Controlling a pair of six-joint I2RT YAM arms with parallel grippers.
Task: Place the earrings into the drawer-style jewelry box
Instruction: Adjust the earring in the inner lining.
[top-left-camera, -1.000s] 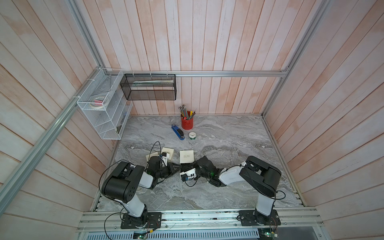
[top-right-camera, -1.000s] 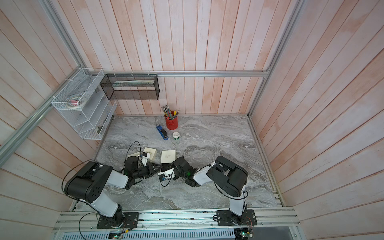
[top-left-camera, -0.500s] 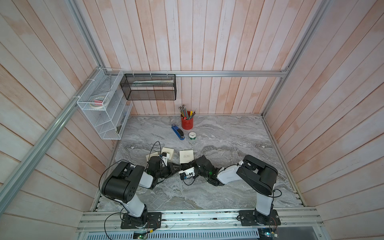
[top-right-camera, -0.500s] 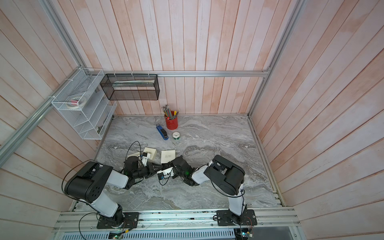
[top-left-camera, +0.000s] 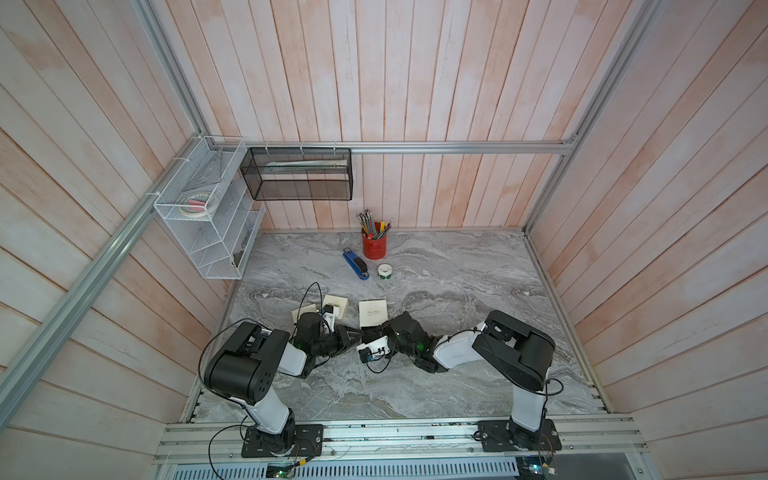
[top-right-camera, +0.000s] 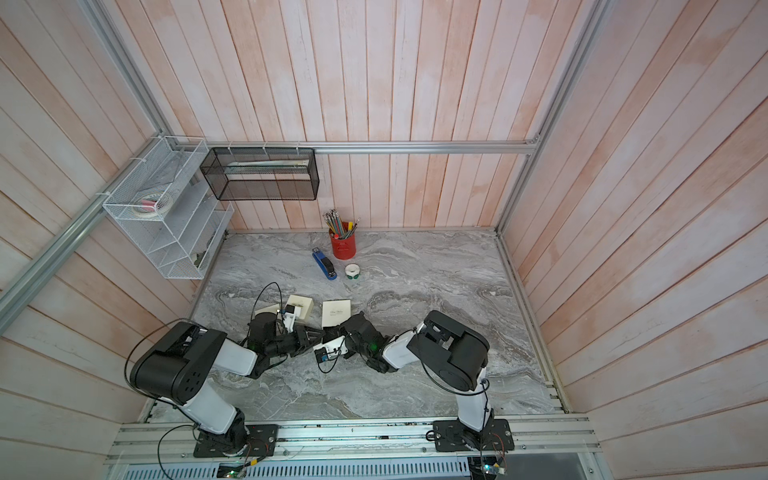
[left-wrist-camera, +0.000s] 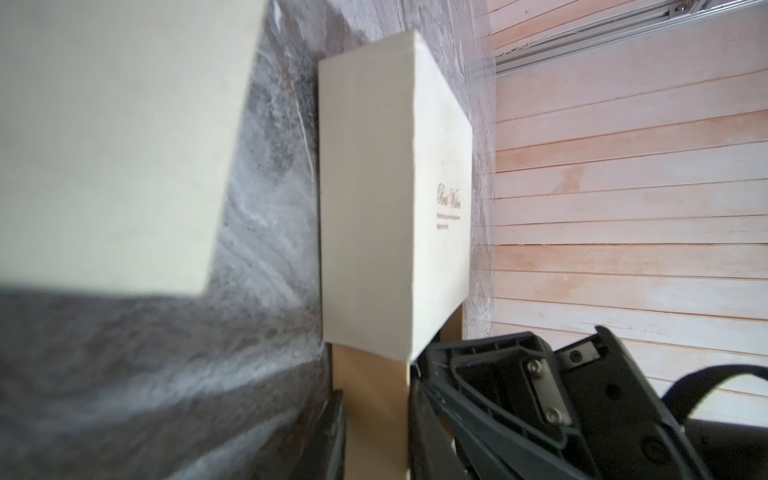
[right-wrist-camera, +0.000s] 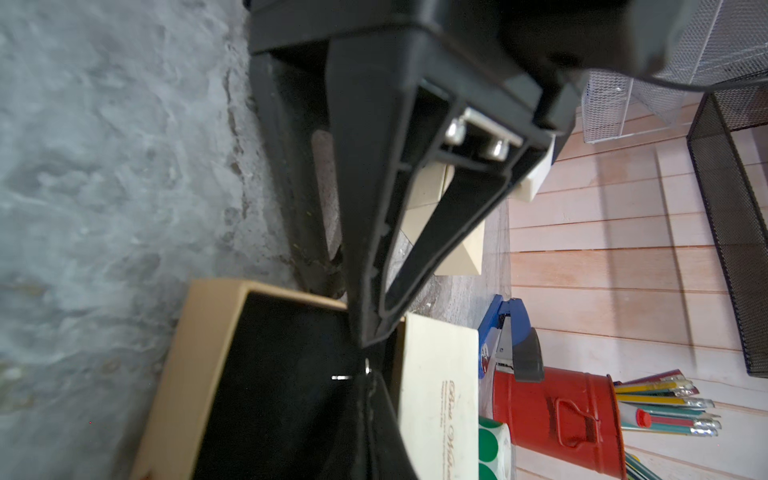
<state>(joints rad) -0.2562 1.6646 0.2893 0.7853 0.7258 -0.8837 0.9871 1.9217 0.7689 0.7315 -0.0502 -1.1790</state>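
The cream jewelry box (top-left-camera: 373, 312) (left-wrist-camera: 395, 199) lies on the marble with its tan, black-lined drawer (right-wrist-camera: 216, 374) pulled out toward the front. My left gripper (top-left-camera: 352, 335) (left-wrist-camera: 376, 386) is part open at the drawer's tan side wall. My right gripper (top-left-camera: 365, 332) (right-wrist-camera: 368, 374) meets it from the other side, shut, with a small silver stud earring (right-wrist-camera: 365, 369) at its fingertips over the drawer's black inside. In both top views the two grippers hide most of the drawer.
Two smaller cream boxes (top-left-camera: 336, 305) (top-left-camera: 303, 309) lie just left of the jewelry box. Behind it are a blue stapler (top-left-camera: 355, 266), a roll of green stickers (top-left-camera: 385, 272) and a red pencil cup (top-left-camera: 374, 245). A white wire shelf (top-left-camera: 208, 212) hangs on the left wall.
The right arm's elbow has shifted a little to the left. The left gripper stays part open and the right one shut at the drawer.
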